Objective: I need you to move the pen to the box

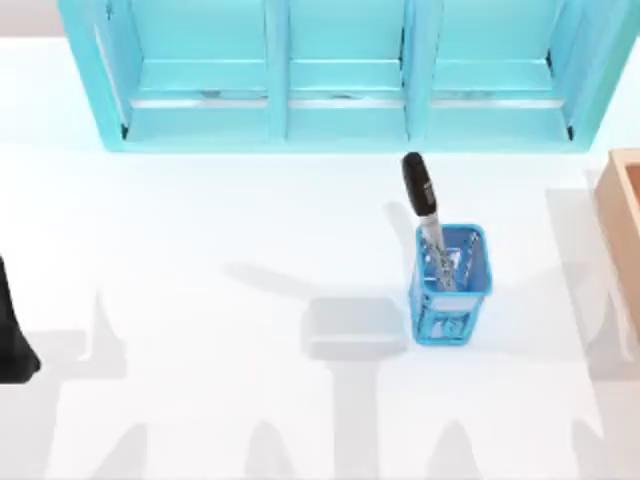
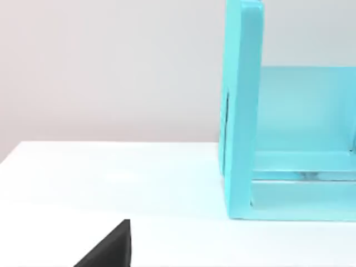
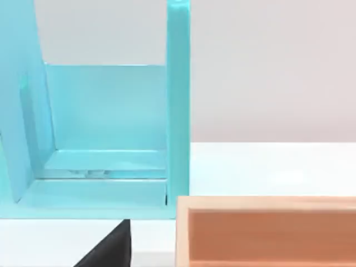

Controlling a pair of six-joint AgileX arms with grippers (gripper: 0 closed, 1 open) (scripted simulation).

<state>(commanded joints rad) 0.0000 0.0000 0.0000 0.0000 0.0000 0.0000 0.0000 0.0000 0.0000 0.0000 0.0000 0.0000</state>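
One slim pen point(image 1: 424, 215) with a thick black cap and a thin silvery-grey barrel is standing tilted in a small blue mesh pen cup point(image 1: 450, 285), its capped end leaning toward the back of the table, above the cup's rim. The cap is carrying a small pale label, too small to read. The cup is sitting on the white table point(image 1: 200, 300), right of centre, in front of a big cyan shelf unit point(image 1: 340, 75) that is running along the far edge with three open compartments.

The tan, wood-coloured box point(image 1: 622, 225) with raised, lighter-edged walls is lying at the table's right edge, well apart from the cup, and the pen is not in it. In the right wrist view the box point(image 3: 267, 231) is sitting just beside the shelf unit's end panel point(image 3: 178, 105).

The left arm is showing as a dark shape point(image 1: 15, 330) at the table's left edge, parked. Whether either gripper is released or clenched I cannot tell; a dark wedge is edging into each wrist view.
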